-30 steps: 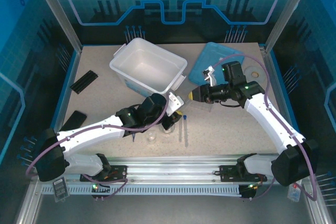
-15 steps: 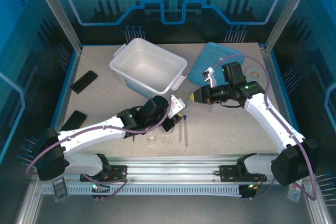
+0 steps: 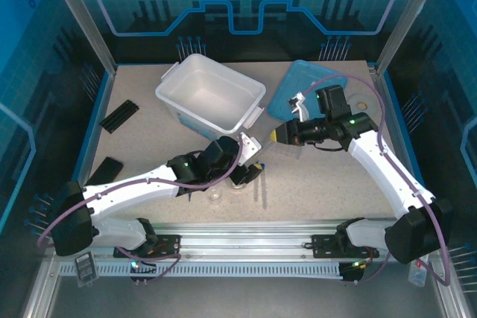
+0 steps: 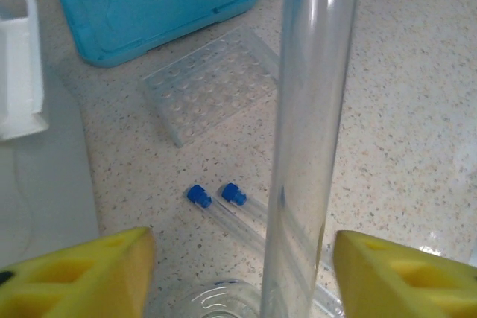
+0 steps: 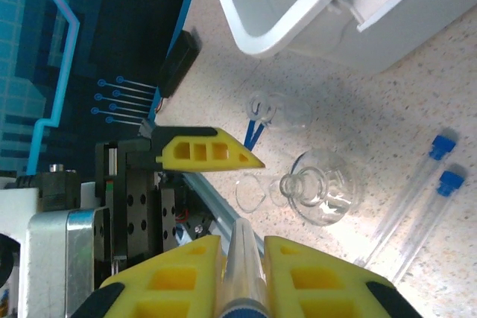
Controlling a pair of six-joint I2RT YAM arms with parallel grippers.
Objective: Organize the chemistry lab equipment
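Above the middle of the tabletop (image 3: 328, 176), toward its near edge, I see one clear tube (image 4: 309, 109) held at a slant. The right gripper (image 5: 242, 247) has its yellow fingers clamped on this tube at the capped end. The left gripper (image 4: 242, 258) sits around the same tube with its fingers well apart. There is a gap on each side, and neither pad touches the glass.

Directly below, two blue-capped tubes (image 4: 216, 202) lie side by side on the tabletop, close to parallel and just beside each other. The flask (image 5: 320, 191) stands near them on the left-arm side. One small beaker (image 5: 250, 195) is just beside the flask, toward the near edge. A second beaker (image 5: 268, 108) stands farther left, with the thin dark tweezers (image 5: 256, 133) against or just beside it; I cannot tell which.

The clear tube rack (image 4: 212, 91) lies flat between the loose tubes and the blue lid (image 4: 149, 1), which rests toward the far right corner. The white bin (image 3: 211, 98) sits at the far edge, left of the lid. The black ridged strip (image 3: 119, 115) lies near the left edge.
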